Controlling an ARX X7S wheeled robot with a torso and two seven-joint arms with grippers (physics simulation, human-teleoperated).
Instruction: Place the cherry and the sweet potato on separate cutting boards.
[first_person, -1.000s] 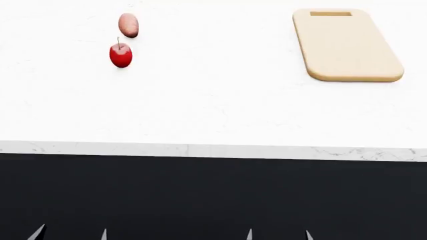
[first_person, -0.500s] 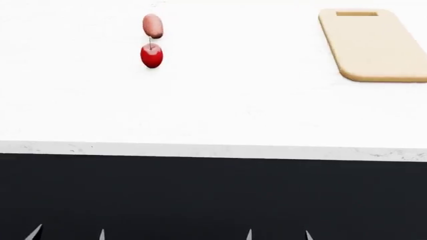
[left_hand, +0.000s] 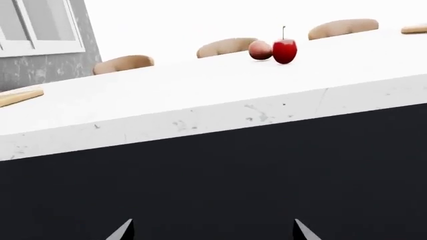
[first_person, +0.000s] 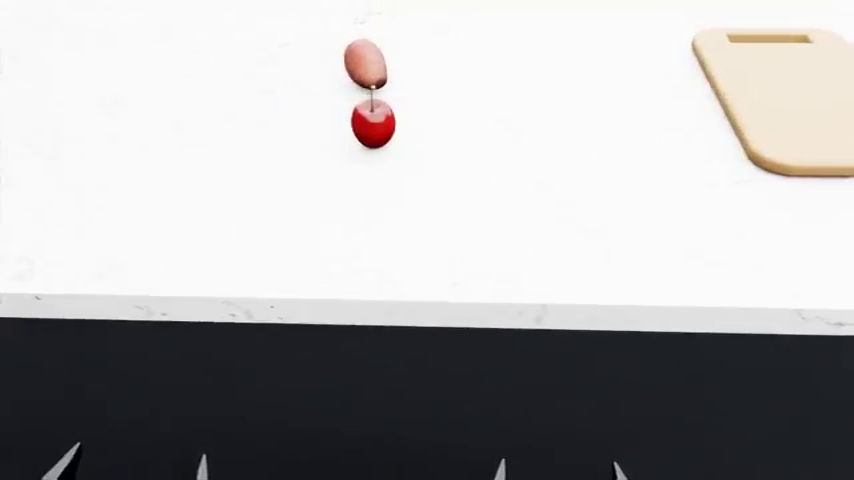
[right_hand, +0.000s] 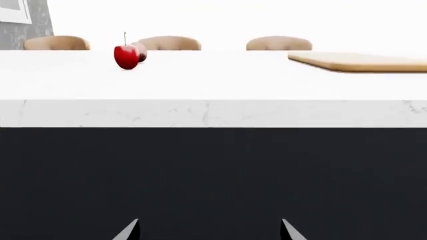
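Note:
The glossy red cherry (first_person: 372, 124) stands on the white counter, with the pinkish sweet potato (first_person: 364, 62) just behind it. One tan cutting board (first_person: 787, 98) lies at the far right, cut off by the frame edge. The left wrist view shows the cherry (left_hand: 285, 50) beside the sweet potato (left_hand: 260, 50), and another board's edge (left_hand: 20, 96). In the right wrist view the cherry (right_hand: 127, 56) hides most of the sweet potato (right_hand: 141, 51), and the board (right_hand: 360, 62) lies to one side. My left gripper (first_person: 131, 468) and right gripper (first_person: 558, 470) are open and empty, below the counter's front.
The counter's marbled front edge (first_person: 427, 313) runs across the view above a black cabinet front (first_person: 427, 400). Several tan chair backs (right_hand: 170, 43) stand behind the counter. A grey wall with a window (left_hand: 40, 30) shows in the left wrist view.
The head view has shifted left, so the cherry, sweet potato and board slid right in the frame. The board is now partly cut off. Both grippers stay open and low.

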